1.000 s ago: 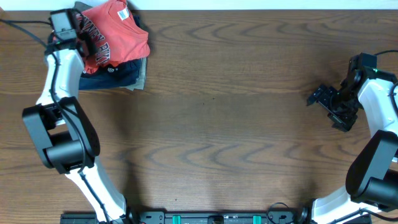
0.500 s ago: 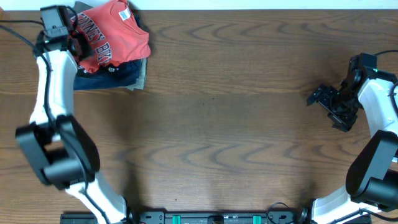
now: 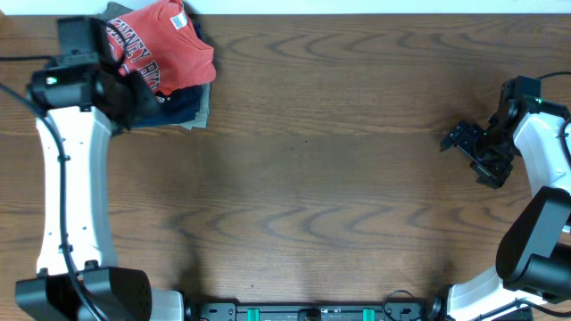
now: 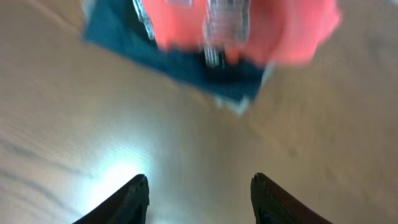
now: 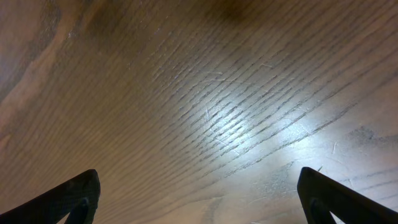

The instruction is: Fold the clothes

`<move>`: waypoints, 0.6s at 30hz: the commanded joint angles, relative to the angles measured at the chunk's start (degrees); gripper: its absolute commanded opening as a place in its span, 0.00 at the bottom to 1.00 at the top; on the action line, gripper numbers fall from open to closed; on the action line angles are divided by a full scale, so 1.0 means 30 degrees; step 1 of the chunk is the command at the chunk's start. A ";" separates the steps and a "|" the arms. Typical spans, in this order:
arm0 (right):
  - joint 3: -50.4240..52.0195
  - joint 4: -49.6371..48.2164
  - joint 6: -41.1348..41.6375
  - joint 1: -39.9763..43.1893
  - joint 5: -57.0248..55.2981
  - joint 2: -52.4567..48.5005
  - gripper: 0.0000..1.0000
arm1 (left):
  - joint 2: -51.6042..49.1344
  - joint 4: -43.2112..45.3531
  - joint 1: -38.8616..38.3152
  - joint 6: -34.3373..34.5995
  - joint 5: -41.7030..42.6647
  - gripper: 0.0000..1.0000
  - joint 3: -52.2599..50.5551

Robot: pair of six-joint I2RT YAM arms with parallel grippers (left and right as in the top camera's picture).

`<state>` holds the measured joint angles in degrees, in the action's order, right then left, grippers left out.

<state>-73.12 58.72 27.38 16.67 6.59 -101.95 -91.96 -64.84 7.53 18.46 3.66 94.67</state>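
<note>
T-shirt (image 3: 183, 49) chest: white-and-dark lettering (image 3: 138, 55) – only partly readable from overhead, roughly "NNEY".
My left wrist view: the same print is blurred – no letters come out.
Elsewhere: nothing I can read.
</note>
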 commanded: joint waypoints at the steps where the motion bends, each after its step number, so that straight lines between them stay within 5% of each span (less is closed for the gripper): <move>1: -0.0226 0.0007 -0.0226 0.0066 -0.0058 0.0124 0.99 | 0.0583 -0.0364 -0.0933 -0.0284 0.0794 0.54 -0.1719; 16: -0.0226 0.0007 -0.0226 0.0066 -0.0058 0.0124 0.99 | 1.2852 0.5377 -0.6040 0.0852 0.2499 0.55 -1.4790; 17: -0.0226 0.0007 -0.0226 0.0066 -0.0058 0.0124 0.99 | 1.3602 0.5537 -0.6237 0.1071 0.2499 0.68 -1.5278; 18: -0.0226 0.0007 -0.0226 0.0066 -0.0058 0.0124 0.99 | 1.4273 0.5632 -0.6397 0.1122 0.2506 0.99 -1.5679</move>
<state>-73.12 58.72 27.38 16.67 6.59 -101.95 -53.91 -48.84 -10.35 19.33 10.59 50.98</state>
